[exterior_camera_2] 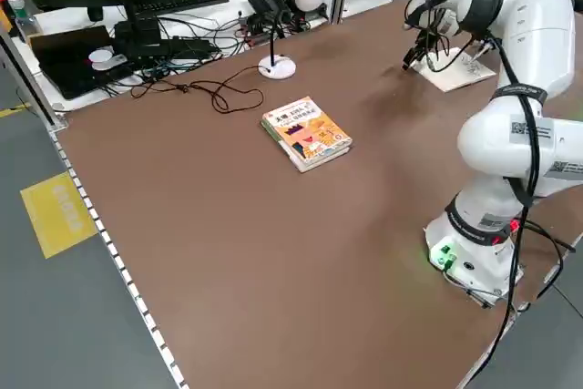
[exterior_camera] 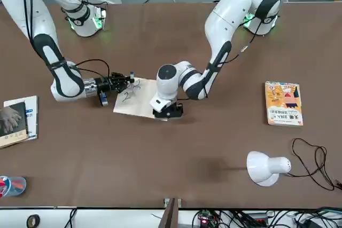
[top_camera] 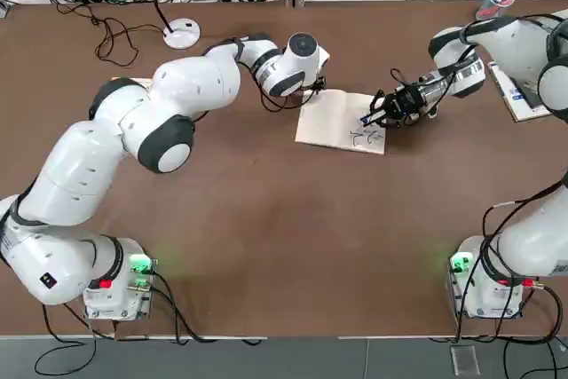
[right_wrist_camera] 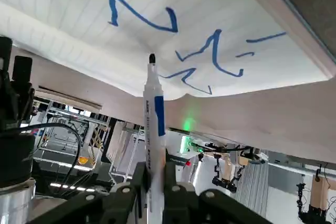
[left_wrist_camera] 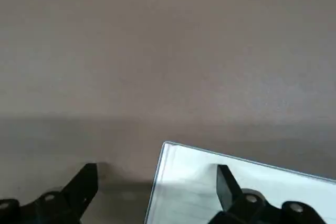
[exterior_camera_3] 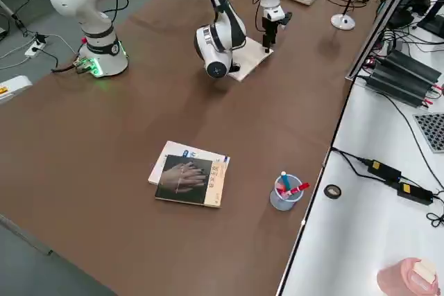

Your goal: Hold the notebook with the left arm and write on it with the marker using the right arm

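White lined notebook (right_wrist_camera: 157, 19) bears blue scribbles; marker (right_wrist_camera: 154, 124) white and blue.

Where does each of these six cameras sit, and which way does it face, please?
Top: overhead, bases at bottom; both arms, notebook.
Front: across the table, facing the robot; right gripper at picture's left, left gripper on the notebook.
Left side: raised, looking diagonally; yellow book, left arm.
Right side: raised, opposite; pen cup, both arms.
Left wrist: on that arm; fingers astride the notebook's corner.
Right wrist: marker over scribbles.
Top and front share notebook and both grippers.
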